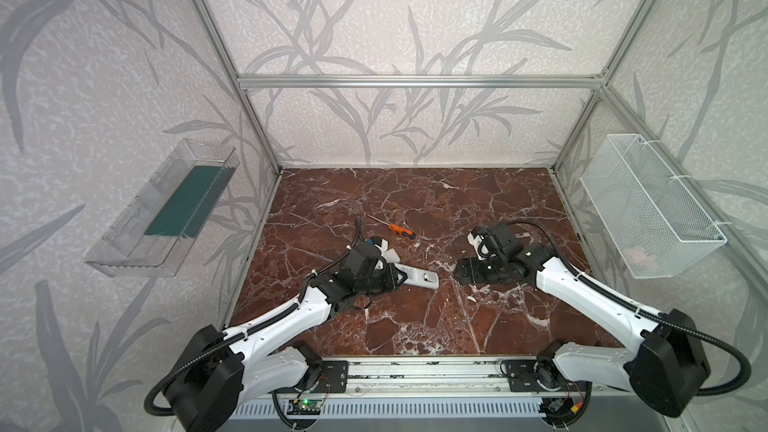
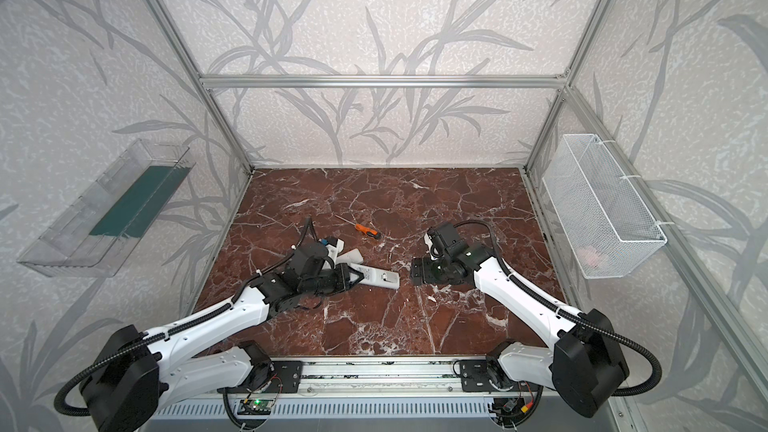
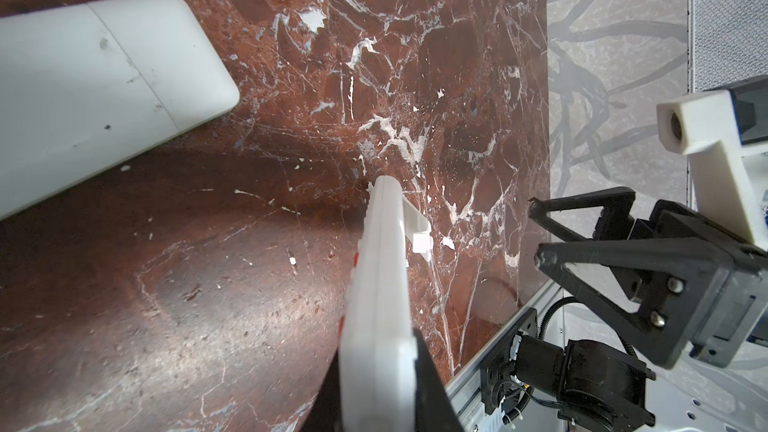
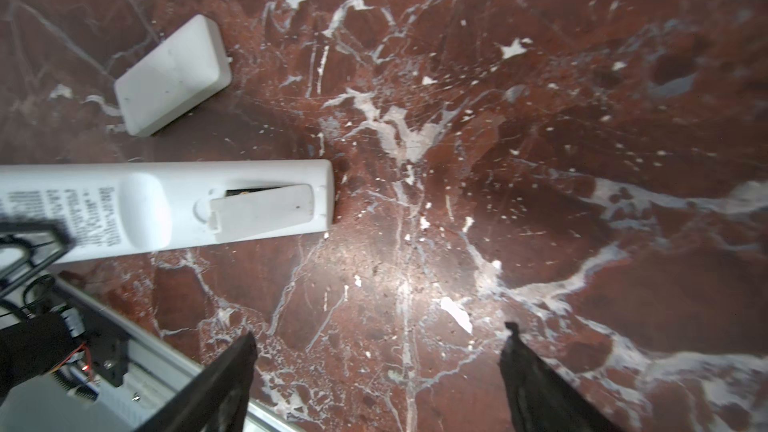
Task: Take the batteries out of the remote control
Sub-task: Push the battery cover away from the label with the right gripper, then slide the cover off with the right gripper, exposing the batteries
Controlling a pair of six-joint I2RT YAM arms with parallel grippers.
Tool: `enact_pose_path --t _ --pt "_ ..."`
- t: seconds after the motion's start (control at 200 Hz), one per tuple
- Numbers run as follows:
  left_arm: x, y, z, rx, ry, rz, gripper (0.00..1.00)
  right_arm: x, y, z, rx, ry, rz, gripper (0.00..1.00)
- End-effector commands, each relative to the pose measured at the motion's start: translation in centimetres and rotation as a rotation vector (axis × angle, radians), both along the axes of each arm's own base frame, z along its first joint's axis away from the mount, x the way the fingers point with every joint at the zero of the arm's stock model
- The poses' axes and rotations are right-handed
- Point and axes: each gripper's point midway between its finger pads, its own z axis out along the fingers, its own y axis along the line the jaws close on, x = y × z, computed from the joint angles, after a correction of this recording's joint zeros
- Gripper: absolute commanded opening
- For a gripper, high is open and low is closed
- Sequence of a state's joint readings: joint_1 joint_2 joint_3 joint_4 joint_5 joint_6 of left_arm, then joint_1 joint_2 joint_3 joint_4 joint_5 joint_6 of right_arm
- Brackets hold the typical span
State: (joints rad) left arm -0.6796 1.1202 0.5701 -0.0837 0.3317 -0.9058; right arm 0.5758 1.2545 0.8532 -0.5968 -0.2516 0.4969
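Left gripper (image 1: 400, 278) clamped on remote control (image 1: 420, 276), arm stretched low; right gripper (image 1: 456, 272) wide apart, arm low.

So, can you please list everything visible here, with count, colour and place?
remote control: one, white, back up, mid-table; battery cover ajar
batteries: none visible; gap under cover too dark
rounded casing: one, white, behind the remote control
screwdriver: one, orange handle, farther back
clear bin: one, green liner, left wall
mesh basket: one, white, right wall, something pinkish inside
table: one, red-brown marble
left arm: one, white and black, jaws shut on the remote control
right arm: one, white and black, jaws open, empty, apart from the remote control
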Motion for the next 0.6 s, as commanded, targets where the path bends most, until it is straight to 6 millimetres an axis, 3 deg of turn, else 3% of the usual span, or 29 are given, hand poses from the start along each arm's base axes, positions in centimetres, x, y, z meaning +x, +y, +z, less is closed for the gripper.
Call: enact_pose_path --t 0.0,0.245,0.595 --pt "-0.4 0.8 -1.4 0.063 0.040 0.007 0.00 0.0 3.3 0.6 0.135 0.032 0.085 0.89" --pt "-0.5 0.9 -1.3 0.064 0.037 0.011 0.00 0.8 6.2 -0.4 -0.018 0.043 0.173 0.89" --pt "-0.8 1.4 -1.2 0.071 0.032 0.013 0.00 1.8 7.2 -2.8 -0.197 0.049 0.215 0.88"
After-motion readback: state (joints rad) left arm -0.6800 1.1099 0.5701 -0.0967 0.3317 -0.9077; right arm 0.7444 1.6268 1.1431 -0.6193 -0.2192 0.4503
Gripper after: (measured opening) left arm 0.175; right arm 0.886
